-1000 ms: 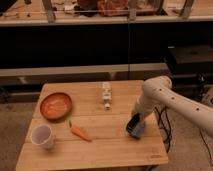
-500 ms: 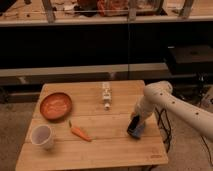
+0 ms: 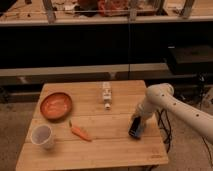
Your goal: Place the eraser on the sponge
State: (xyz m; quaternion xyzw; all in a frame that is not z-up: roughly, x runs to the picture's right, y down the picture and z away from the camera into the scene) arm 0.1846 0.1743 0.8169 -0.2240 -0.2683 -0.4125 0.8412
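Note:
A blue sponge point(image 3: 139, 131) lies on the right side of the wooden table point(image 3: 100, 145), close to its right edge. My gripper point(image 3: 134, 123) reaches down from the white arm point(image 3: 165, 102) and sits right over the sponge's left part. A dark shape at the gripper's tip rests against the sponge. I cannot tell whether that shape is the eraser or part of the gripper.
An orange plate point(image 3: 55, 105) sits at the table's left, with a white cup point(image 3: 42, 136) in front of it. A carrot point(image 3: 80, 132) lies near the middle. A small white bottle point(image 3: 106, 94) lies toward the back. Dark shelving stands behind the table.
The arm's upper part has shifted a little right and down. The gripper tip has stayed at the sponge.

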